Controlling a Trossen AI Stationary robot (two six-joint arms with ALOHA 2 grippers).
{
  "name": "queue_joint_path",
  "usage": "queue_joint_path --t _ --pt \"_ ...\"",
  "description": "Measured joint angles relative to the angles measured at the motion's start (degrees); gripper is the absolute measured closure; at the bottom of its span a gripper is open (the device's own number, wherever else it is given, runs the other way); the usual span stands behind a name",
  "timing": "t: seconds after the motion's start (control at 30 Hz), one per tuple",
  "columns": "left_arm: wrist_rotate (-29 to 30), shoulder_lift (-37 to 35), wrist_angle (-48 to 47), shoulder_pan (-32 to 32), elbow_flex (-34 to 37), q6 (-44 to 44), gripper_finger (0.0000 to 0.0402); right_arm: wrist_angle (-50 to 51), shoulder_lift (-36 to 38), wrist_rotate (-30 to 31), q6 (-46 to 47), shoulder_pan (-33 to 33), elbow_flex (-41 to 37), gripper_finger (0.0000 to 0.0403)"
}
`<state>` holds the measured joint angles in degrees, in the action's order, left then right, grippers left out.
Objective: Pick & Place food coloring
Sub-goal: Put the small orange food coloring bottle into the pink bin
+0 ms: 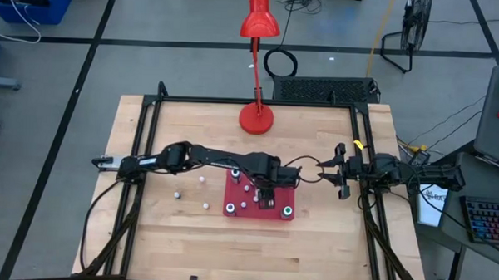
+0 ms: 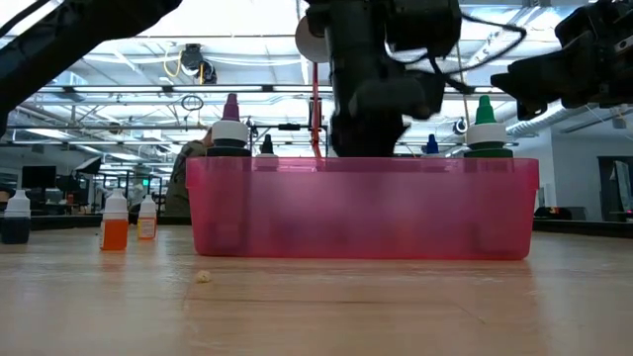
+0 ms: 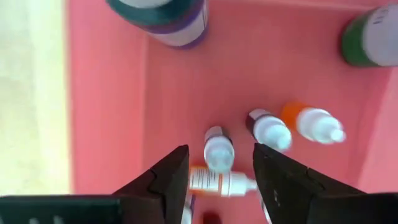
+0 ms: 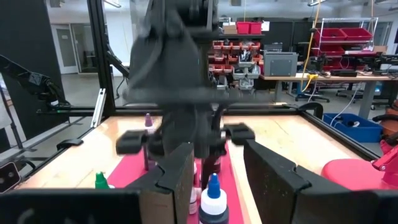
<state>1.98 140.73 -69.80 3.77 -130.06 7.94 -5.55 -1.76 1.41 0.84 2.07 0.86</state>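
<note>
My left gripper point(image 3: 221, 151) points straight down into the red tray point(image 1: 268, 212), fingers open. Just below the gap a small white-capped bottle point(image 3: 219, 149) shows blurred, narrower than the gap; whether a finger touches it I cannot tell. Around it in the tray are a bottle lying on its side point(image 3: 221, 182), a dark-bodied one point(image 3: 268, 129) and an orange one point(image 3: 311, 123). Bigger bottles with purple point(image 3: 165, 15) and green point(image 3: 373, 37) bodies stand at the tray's corners. More small bottles point(image 1: 202, 179) point(image 1: 178, 193) point(image 1: 206, 205) stand on the table left of the tray. My right gripper point(image 1: 340, 171) waits open at the table's right.
A red desk lamp point(image 1: 256, 115) stands on the table behind the tray. In the low view the tray's translucent wall point(image 2: 361, 208) hides the small bottles inside, and three bottles point(image 2: 15, 218) point(image 2: 115, 222) point(image 2: 147, 220) stand on bare wood to its left.
</note>
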Motion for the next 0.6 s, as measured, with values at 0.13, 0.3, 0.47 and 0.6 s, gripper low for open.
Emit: queue_joint_path --t 0.13,0.3,0.47,0.6 --pt "1.59 -1.57 -2.77 -0.04 -1.63 -0.12 0.0226 0.00 -0.10 -0.02 0.00 0.00 0.00 0.0273" --pt "3.13 -6.38 -7.56 -0.04 -1.72 0.97 0.0236 -0.04 -0.28 0.00 0.00 0.00 -0.01 0.0273" --pt "2.73 -12.93 -16.19 2.54 -1.73 6.21 0.0235 -0.04 -0.28 0.00 0.00 0.00 0.00 0.0273" --pt "4.83 -17.63 -19.84 7.35 -1.15 9.46 0.0216 -0.02 -0.28 0.00 0.00 0.00 -0.02 0.0273"
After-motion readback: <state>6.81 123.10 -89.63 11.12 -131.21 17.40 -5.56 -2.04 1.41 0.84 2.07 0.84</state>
